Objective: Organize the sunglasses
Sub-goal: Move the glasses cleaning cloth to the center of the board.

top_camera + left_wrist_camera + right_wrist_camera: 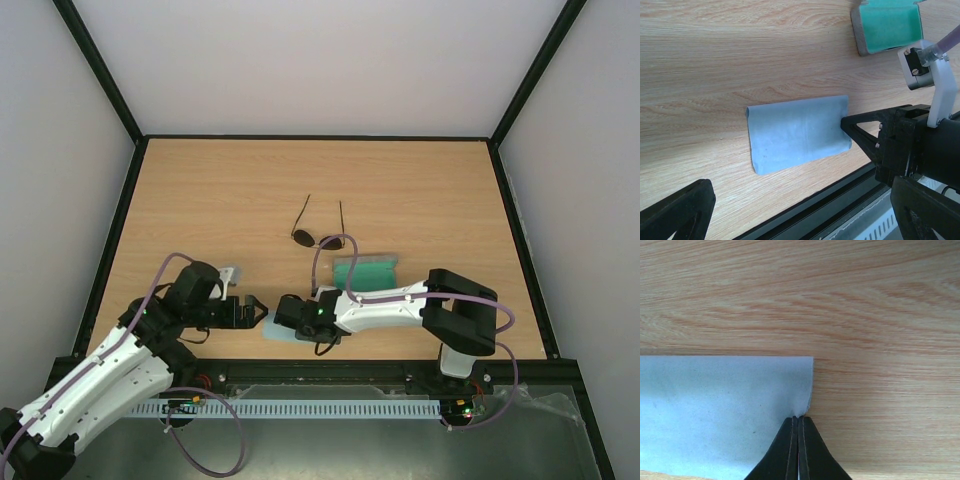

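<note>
The sunglasses (pixel 318 238) lie bare on the desk (pixel 200 200) near its middle, lenses toward me and both temple arms spread toward 12 o'clock. Nothing touches them. At their 4 o'clock, just beside them, the case (pixel 372 272) sits open with its green lining up and nothing inside. At their 7 o'clock, near the desk's front edge, lies the light blue cloth (pixel 797 132), flat.

My right pincer (pixel 798 417) is clenched on the cloth's edge at 3 o'clock, tips tight together. My left pincer (pixel 252 312) is released, jaws wide, at the cloth's 9 o'clock and holding nothing.

I judge the task barely begun: the sunglasses are neither folded nor cased, and only the cloth is in hand.
</note>
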Tool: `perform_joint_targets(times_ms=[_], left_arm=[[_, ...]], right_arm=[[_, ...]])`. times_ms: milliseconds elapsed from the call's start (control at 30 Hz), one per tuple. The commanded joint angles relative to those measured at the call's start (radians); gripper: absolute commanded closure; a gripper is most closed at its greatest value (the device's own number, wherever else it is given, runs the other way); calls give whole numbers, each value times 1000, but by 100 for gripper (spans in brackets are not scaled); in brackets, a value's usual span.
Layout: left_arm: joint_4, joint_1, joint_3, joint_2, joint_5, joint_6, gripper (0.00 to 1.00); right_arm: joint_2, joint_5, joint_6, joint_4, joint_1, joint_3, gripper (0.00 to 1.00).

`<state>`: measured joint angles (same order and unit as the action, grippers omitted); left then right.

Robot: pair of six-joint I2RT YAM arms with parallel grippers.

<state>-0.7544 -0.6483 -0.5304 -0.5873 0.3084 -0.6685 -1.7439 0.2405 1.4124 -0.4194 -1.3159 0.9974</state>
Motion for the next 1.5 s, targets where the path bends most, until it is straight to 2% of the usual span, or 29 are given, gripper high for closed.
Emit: perform_joint_targets(times_ms=[0,233,567,667,800,900,1033,1167,1367,1467], left_arm=[[-22,3,20,9,18,9,1],[-19,3,44,1,31,6,1],[12,0,78,-46,37,-11,1],[48,-16,95,-85,36,-29,10],[104,-100,85,-158,-28,-97,14],[141,-140,67,-229,-70,-121,25],[199,-165,52,-310,-92,-139,46],[238,-224,17,-411,-142,-159,58],[294,-304,-44,-550,-184,-188,62],[312,-329,-64,-604,-196,-193,68]], right_arm=[[-64,-26,5,-22,2,-30,99],[-2,41,0,-105,8,-31,99],[161,73,-6,-100,43,-187,99],[191,74,-23,-100,47,-211,99],[212,72,-53,-93,47,-234,99],[227,72,-75,-91,50,-248,99],[247,68,-102,-75,56,-273,99],[262,72,-129,-75,61,-289,99],[274,70,-159,-64,66,-293,99],[277,64,-161,-45,66,-300,99]])
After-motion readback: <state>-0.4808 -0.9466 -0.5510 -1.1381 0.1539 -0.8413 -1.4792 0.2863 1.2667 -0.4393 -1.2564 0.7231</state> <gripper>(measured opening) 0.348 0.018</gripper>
